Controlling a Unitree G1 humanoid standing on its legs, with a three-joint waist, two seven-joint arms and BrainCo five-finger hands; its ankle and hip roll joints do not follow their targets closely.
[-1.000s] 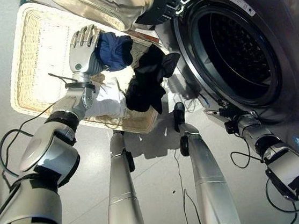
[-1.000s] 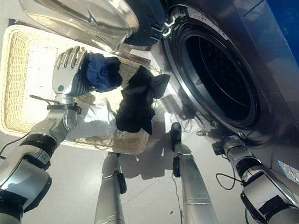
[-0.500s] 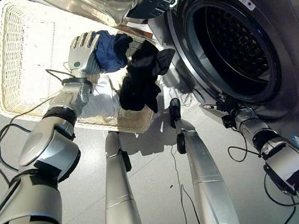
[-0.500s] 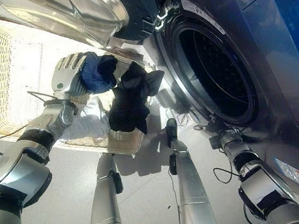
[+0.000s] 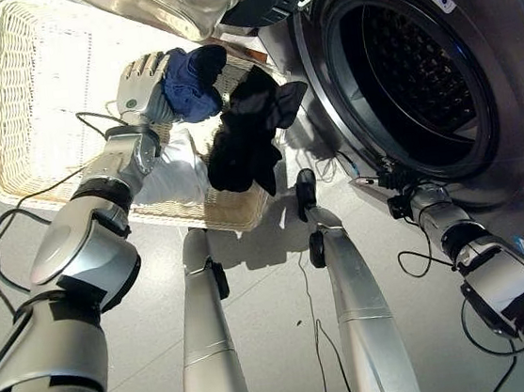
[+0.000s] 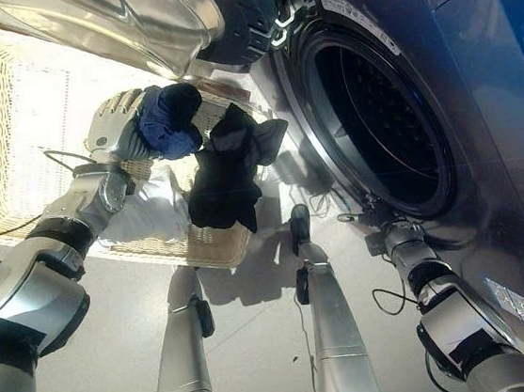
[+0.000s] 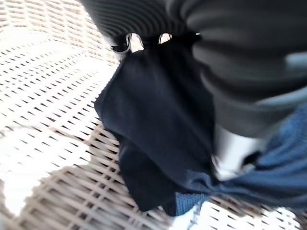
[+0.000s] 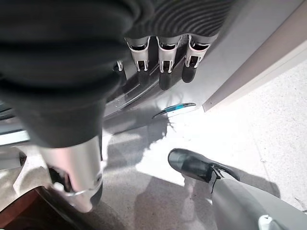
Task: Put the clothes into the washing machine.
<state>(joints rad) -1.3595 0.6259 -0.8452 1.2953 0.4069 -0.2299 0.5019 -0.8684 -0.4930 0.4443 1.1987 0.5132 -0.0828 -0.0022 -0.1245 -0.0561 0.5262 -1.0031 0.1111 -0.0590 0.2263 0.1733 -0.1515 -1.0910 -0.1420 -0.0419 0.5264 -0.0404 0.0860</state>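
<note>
The left hand (image 5: 142, 85) gripped a soft, light bundle of blue cloth, dark folds (image 5: 248, 141) drooping beside its fingers; right hand (image 8: 163, 62) fingers straight.

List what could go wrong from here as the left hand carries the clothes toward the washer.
1. The black garment lies on the basket's edge, apart from the blue bundle in the left hand; it may drop or snag on the wicker basket rim.
2. The open glass door sits above the load's path to the drum; the load could brush it.
3. The right hand rests by the washer's front and may crowd the opening.
</note>
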